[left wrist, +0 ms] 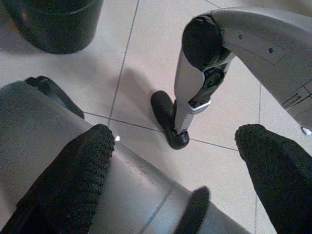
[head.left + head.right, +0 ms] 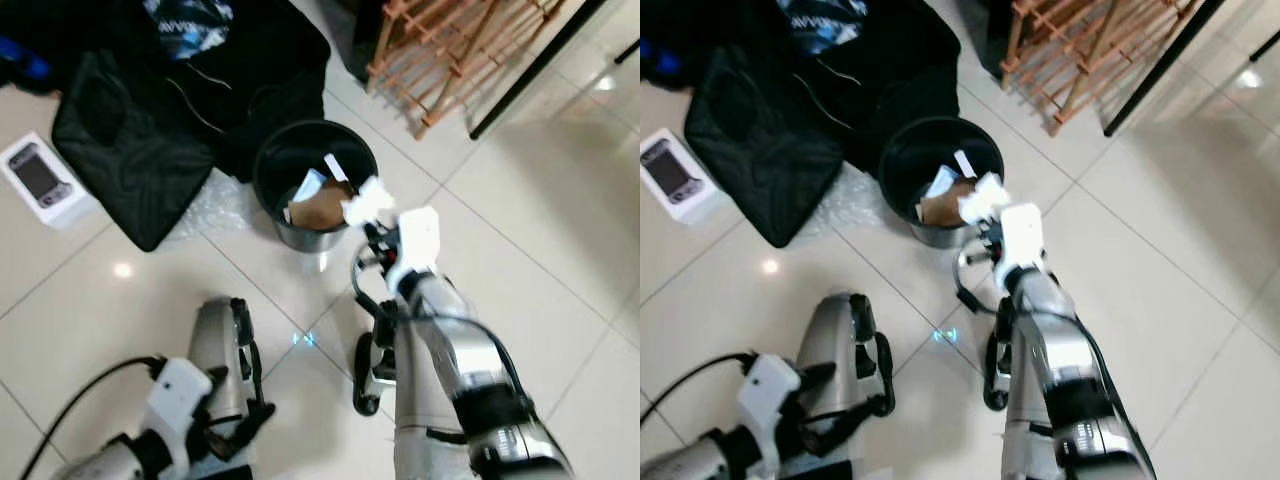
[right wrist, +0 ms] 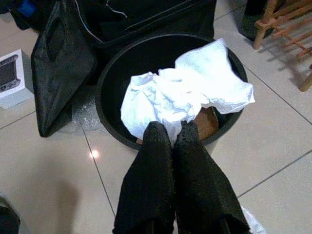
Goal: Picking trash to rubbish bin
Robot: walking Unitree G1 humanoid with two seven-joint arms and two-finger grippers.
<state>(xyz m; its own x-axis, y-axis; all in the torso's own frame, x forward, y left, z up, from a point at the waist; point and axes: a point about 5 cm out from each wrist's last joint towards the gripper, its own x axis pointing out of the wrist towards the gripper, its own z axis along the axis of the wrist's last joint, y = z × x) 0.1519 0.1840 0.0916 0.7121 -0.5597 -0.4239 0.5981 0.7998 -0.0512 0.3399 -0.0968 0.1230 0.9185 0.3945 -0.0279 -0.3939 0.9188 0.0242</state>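
Over the black rubbish bin [image 3: 168, 53], at its near rim, my right gripper [image 3: 173, 141] pinches a crumpled white tissue [image 3: 185, 95] between its two black fingers [image 3: 151, 170], which press tight together on the paper's lower edge. The wad spreads out above the bin's mouth, and from my head I see it bright white at the rim of the bin [image 2: 300, 150], right at the end of my outstretched right arm [image 2: 450, 350]. Inside the bin lie a brown piece of cardboard [image 2: 322, 208] and a few pale paper scraps [image 2: 335, 167]. The bin stands on the pale tiled floor [image 2: 520, 200], touching a black bag [image 2: 130, 130] that lies spread out behind it on my left side, with a sheet of clear bubble wrap [image 2: 205, 210] at the bag's edge. A small white box [image 2: 45, 180] rests on the floor beyond the bag to my left, and a wooden rack [image 2: 460, 45] stands off to my right. My left gripper [image 1: 180, 161] hangs low beside my leg [image 2: 215, 340], its fingers [image 1: 73, 180] spread wide apart and holding nothing.
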